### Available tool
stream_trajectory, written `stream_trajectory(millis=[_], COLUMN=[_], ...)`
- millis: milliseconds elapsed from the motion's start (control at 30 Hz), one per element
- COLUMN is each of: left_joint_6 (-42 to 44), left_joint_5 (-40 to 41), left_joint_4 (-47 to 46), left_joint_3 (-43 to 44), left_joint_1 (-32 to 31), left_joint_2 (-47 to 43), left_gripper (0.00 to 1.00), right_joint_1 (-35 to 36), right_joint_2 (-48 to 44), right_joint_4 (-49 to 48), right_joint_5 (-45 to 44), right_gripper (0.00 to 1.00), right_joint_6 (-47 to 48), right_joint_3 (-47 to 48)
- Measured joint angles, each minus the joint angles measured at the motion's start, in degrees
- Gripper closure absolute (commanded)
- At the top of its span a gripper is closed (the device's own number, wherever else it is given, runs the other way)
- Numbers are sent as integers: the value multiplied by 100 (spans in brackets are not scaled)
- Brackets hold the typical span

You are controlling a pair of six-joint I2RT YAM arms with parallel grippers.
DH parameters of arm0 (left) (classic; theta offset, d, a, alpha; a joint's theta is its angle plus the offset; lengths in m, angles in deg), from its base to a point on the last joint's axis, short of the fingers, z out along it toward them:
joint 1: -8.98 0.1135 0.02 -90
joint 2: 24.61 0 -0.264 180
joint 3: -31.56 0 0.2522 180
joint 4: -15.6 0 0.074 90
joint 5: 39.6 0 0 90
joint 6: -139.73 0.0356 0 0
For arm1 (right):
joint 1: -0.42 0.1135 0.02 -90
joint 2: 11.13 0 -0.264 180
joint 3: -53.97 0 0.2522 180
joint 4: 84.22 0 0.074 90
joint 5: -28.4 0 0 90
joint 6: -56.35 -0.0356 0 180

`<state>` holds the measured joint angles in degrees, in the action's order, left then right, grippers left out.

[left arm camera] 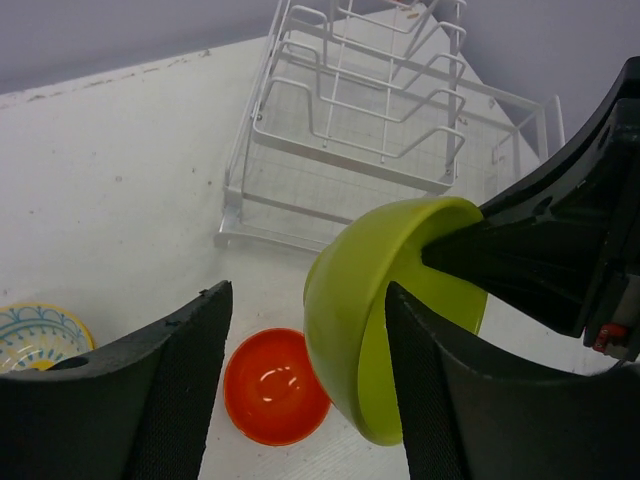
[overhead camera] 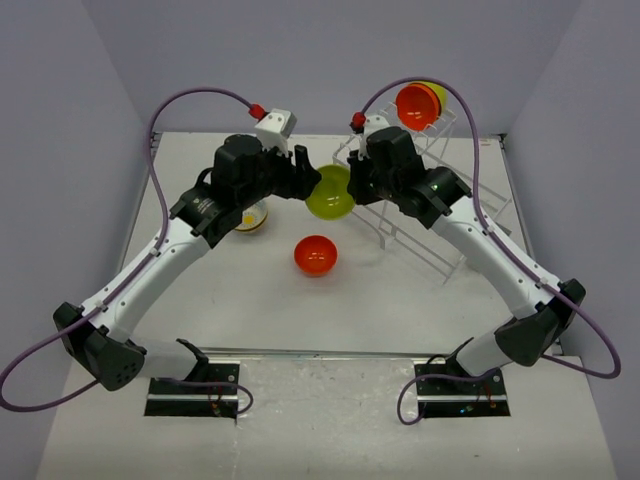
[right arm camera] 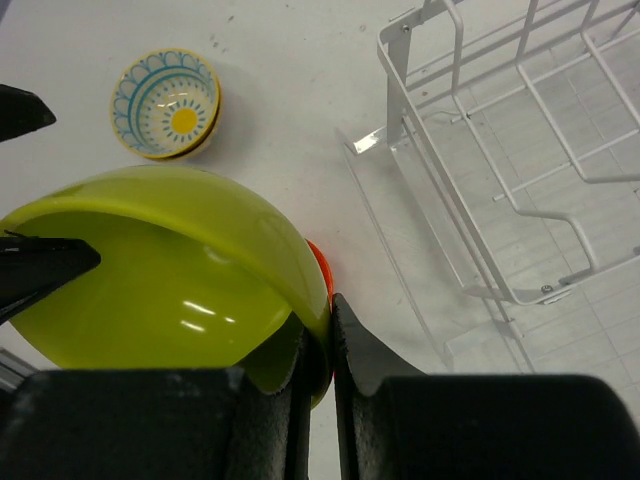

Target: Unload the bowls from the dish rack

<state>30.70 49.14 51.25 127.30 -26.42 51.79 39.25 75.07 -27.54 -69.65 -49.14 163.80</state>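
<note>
My right gripper [overhead camera: 352, 185] [right arm camera: 330, 310] is shut on the rim of a lime-green bowl [overhead camera: 332, 192] [left arm camera: 345, 300] [right arm camera: 170, 270] and holds it tilted above the table, left of the white wire dish rack [overhead camera: 430, 200] [left arm camera: 350, 130] [right arm camera: 520, 180]. My left gripper [overhead camera: 308, 175] [left arm camera: 305, 290] is open, its fingers straddling the bowl's opposite rim, one finger [right arm camera: 40, 270] inside it. An orange-red bowl [overhead camera: 416, 105] and a yellow bowl [overhead camera: 438, 95] stand at the rack's far end. An orange-red bowl [overhead camera: 315, 255] [left arm camera: 270, 385] and a cream blue-rimmed bowl [overhead camera: 252, 217] [left arm camera: 35, 335] [right arm camera: 168, 103] sit on the table.
The rack's long sloping rails [overhead camera: 440, 255] run toward the near right, under the right arm. The table's right edge [overhead camera: 520, 215] lies just beyond the rack. The left arm [overhead camera: 160, 260] crosses the table's left side.
</note>
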Motion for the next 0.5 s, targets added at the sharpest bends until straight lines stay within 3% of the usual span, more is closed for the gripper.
stream_trajectory(millis=[167,200,367,467,500], left_joint_6=[109,129,223,258,264], left_joint_5=[-35,-61,-63,186,356], left_joint_4=[44,44,297,570,667], left_joint_3=[-2,2,125,149,149], left_joint_1=[-4,-11,-114,-153,-173], left_joint_2=[44,61,330,487,538], left_gripper=[48,56,64,100,100], right_joint_1=[63,87,170,216,245], right_joint_2=[-28,-28,-28,-26,-26], right_joint_4=[-33,-42,-52,-50,-48], right_joint_5=[13,11,-57,-142,-168], right_gripper=[100,100,100,100,100], right_joint_6=[-184,-221,-354,-442,-496], right_joint_3=[-83,-83,-83,-74,-59])
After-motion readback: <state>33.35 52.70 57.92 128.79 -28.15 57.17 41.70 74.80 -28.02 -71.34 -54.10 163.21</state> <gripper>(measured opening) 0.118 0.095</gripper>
